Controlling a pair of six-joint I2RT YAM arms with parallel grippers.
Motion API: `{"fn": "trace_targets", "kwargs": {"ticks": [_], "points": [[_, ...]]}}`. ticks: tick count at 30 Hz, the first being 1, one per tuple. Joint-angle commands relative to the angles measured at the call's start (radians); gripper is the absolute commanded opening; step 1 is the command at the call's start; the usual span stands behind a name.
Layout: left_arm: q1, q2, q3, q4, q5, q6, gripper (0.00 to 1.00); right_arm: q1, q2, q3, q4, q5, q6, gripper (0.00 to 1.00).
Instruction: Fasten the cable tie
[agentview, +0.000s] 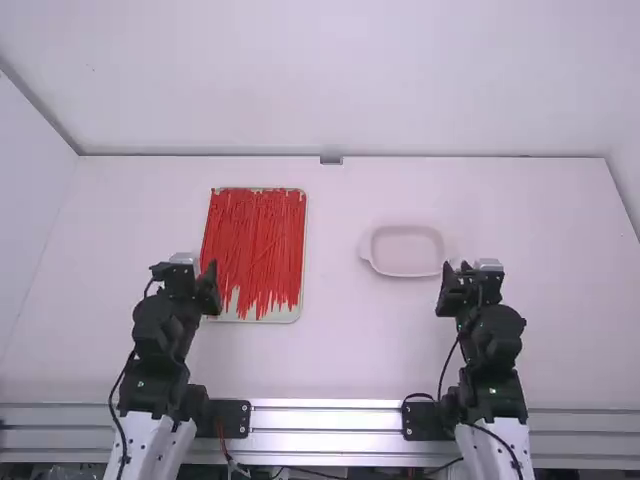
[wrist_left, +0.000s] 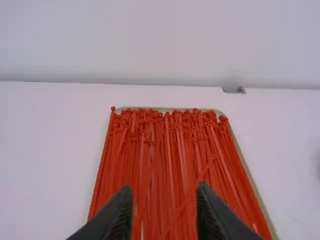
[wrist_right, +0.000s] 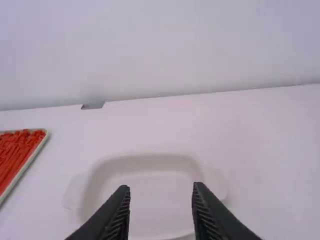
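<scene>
The red cable ties (agentview: 253, 250) lie in a thick bundle on a flat beige tray (agentview: 284, 319), on the left half of the white desk (agentview: 520, 210). Their heads are at the far end, and any marking on them is too small for us to read. We see the left pincer (wrist_left: 164, 194) spread, over the near part of the bundle. The near tips of the ties are cut off in the left wrist view. The right pincer (wrist_right: 161, 194) is spread too, just before a shallow white dish (wrist_right: 145, 172) with two small handles. Its near rim is partly hidden behind the fingers. A small grey bracket (agentview: 331, 159) sits at the desk's far edge.
</scene>
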Motion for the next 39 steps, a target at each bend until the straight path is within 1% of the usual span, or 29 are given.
{"fn": "trace_targets", "kwargs": {"ticks": [1, 5, 6, 11, 13, 15, 17, 18, 20, 22, 24, 25, 28, 33, 39], "points": [[-0.008, 0.057, 0.065, -0.005, 0.027, -0.013, 0.38, -0.002, 0.050, 0.065, 0.000, -0.027, -0.004, 0.38], [-0.011, 0.167, 0.148, -0.028, 0.039, -0.024, 0.48, 0.009, 0.140, 0.128, -0.040, -0.049, 0.010, 0.48], [-0.011, 0.173, 0.153, -0.030, 0.039, -0.023, 0.49, 0.009, 0.144, 0.132, -0.045, -0.049, 0.008, 0.48], [-0.014, 0.275, 0.234, -0.071, 0.045, -0.037, 0.58, 0.023, 0.230, 0.202, -0.075, -0.019, 0.009, 0.58], [-0.015, 0.332, 0.277, -0.082, 0.052, -0.061, 0.63, 0.028, 0.282, 0.268, -0.111, -0.017, 0.001, 0.63], [-0.016, 0.358, 0.297, -0.085, 0.055, -0.065, 0.66, 0.028, 0.307, 0.304, -0.137, -0.021, -0.003, 0.65], [-0.017, 0.413, 0.338, -0.097, 0.062, -0.072, 0.70, 0.031, 0.368, 0.392, -0.218, -0.028, -0.018, 0.70], [-0.017, 0.418, 0.342, -0.099, 0.063, -0.073, 0.71, 0.031, 0.374, 0.404, -0.230, -0.030, -0.022, 0.71], [-0.019, 0.471, 0.383, -0.122, 0.069, -0.082, 0.76, 0.033, 0.444, 0.493, -0.317, -0.037, -0.037, 0.76], [-0.020, 0.496, 0.402, -0.138, 0.070, -0.086, 0.78, 0.033, 0.476, 0.535, -0.360, -0.041, -0.036, 0.78], [-0.021, 0.542, 0.438, -0.171, 0.080, -0.069, 0.82, 0.036, 0.536, 0.607, -0.432, -0.048, -0.032, 0.82], [-0.021, 0.546, 0.441, -0.176, 0.080, -0.070, 0.83, 0.036, 0.542, 0.613, -0.438, -0.049, -0.031, 0.83], [-0.023, 0.595, 0.482, -0.226, 0.096, -0.087, 0.87, 0.038, 0.601, 0.669, -0.485, -0.056, -0.036, 0.88], [-0.024, 0.650, 0.526, -0.268, 0.126, -0.101, 0.93, 0.031, 0.682, 0.720, -0.512, -0.065, -0.033, 0.93], [-0.026, 0.704, 0.567, -0.283, 0.127, -0.327, 0.98, 0.032, 0.791, 0.768, -0.535, -0.074, -0.028, 0.98]]}}
